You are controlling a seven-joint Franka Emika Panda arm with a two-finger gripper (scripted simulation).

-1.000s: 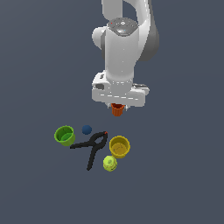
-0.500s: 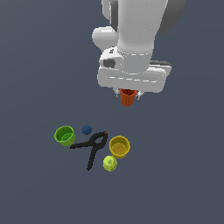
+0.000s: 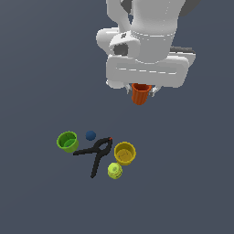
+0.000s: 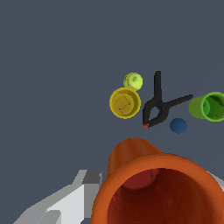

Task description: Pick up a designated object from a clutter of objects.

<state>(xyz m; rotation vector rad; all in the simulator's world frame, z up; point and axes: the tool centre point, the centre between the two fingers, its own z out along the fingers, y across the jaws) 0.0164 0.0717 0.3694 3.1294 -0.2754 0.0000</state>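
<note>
The orange cup [image 3: 140,94] has risen higher, gripped in the pincer [image 3: 141,91].

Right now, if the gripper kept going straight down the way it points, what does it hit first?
Probably bare floor. The gripper, shut on the orange cup, points downward. In the exterior view the yellow cup and black clamp sit off toward that view's left, seemingly outside its line. Depth is unclear, though.

I see the obstacles bunched in one patch of table [image 3: 36,68]: green cup [image 3: 67,141], blue ball [image 3: 90,135], black clamp [image 3: 95,154], yellow cup [image 3: 124,153], small lime ball [image 3: 114,171]. Clamp sits between the cups, gaps tight. Gripper [image 3: 141,91] with orange cup [image 3: 140,93] hangs well apart from them, open room all around.
</note>
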